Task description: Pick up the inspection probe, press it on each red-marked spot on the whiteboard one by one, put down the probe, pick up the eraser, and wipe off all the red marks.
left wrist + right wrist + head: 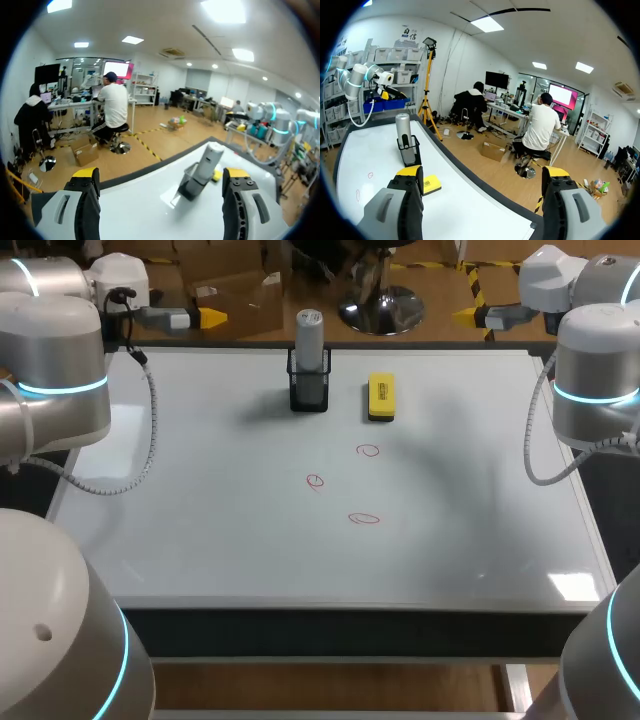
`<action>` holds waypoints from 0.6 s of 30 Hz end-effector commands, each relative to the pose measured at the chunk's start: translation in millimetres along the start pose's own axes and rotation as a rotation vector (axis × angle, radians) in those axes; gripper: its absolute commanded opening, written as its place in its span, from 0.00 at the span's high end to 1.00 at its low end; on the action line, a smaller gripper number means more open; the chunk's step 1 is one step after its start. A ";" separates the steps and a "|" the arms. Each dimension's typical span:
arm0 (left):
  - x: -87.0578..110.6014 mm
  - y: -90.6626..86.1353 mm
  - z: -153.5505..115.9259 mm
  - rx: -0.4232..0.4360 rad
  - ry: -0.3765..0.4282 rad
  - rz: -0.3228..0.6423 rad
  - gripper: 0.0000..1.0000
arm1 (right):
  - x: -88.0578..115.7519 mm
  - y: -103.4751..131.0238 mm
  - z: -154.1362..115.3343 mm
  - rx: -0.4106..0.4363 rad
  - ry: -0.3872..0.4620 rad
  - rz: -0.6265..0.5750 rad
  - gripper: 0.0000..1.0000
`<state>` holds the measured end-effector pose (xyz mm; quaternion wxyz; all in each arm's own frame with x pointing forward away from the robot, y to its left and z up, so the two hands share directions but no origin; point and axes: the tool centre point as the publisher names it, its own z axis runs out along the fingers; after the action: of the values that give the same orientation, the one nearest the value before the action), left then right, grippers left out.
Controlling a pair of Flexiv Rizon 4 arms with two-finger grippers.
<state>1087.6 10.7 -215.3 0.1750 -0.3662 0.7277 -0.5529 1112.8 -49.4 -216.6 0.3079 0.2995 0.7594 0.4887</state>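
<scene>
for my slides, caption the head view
Upright probe in black holder, eraser beside it, three red marks on whiteboard

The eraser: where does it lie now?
In the head view the eraser lies near the far edge of the whiteboard, just right of the black holder with the probe.

Grey probe (309, 335) upright in holder (309, 392), yellow eraser (381, 398) beside, three red marks (315, 481)

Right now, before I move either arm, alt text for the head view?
A grey cylindrical probe stands upright in a black mesh holder at the far edge of the whiteboard, a yellow block eraser lying to its right. Three red circles sit mid-board; the left gripper and right gripper hang empty beyond the far corners.
</scene>
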 end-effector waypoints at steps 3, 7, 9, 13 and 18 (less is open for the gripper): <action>9.6 -4.2 11.1 0.017 0.111 0.070 0.00 | -0.6 -0.1 0.3 0.001 0.001 0.000 0.00; 24.8 -10.0 20.0 0.055 0.236 0.145 0.00 | -0.6 -0.1 0.3 0.001 0.001 0.000 0.00; 29.3 -11.7 24.6 0.059 0.296 0.176 0.00 | -0.6 -0.1 0.3 0.001 0.001 0.000 0.00; 40.7 -14.5 36.2 0.081 0.414 0.211 0.00 | -0.6 -0.1 0.3 0.001 0.001 0.000 0.00; 57.9 -15.3 49.5 0.112 0.560 0.242 0.00 | -0.6 -0.1 0.3 0.001 0.001 0.000 0.00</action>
<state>1074.3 -63.5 -201.3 0.1038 -0.1482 0.7546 -0.6308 1112.8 -49.5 -216.7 0.3080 0.2996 0.7593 0.4887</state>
